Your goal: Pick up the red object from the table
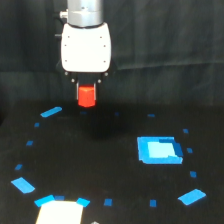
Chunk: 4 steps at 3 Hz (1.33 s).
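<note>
The red object (86, 96) is a small red-orange squat block. It hangs directly under the white gripper body (86, 47), clear of the black table (100, 165), in the upper left of the exterior view. My gripper (86, 92) is shut on it; dark fingers (77, 86) flank its top. The block's upper part is tucked between the fingers. A faint shadow lies on the table below it.
A bright blue rectangular patch (158, 149) lies at the exterior view's right. Small blue tape marks (51, 112) ring the table. A pale patch with blue edges (61, 210) sits at the bottom left. A dark curtain hangs behind.
</note>
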Motion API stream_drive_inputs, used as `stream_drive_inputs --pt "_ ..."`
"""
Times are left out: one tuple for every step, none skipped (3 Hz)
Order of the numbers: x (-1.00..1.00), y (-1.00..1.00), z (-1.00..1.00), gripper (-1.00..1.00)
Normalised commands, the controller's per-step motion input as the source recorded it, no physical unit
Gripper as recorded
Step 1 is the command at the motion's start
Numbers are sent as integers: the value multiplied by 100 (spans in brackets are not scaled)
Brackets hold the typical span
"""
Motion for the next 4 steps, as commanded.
stream_drive_inputs --pt "25 -16 -22 -72" --pt "31 -13 100 -77" --pt "37 23 86 -100" --pt "-5 -19 -81 -100"
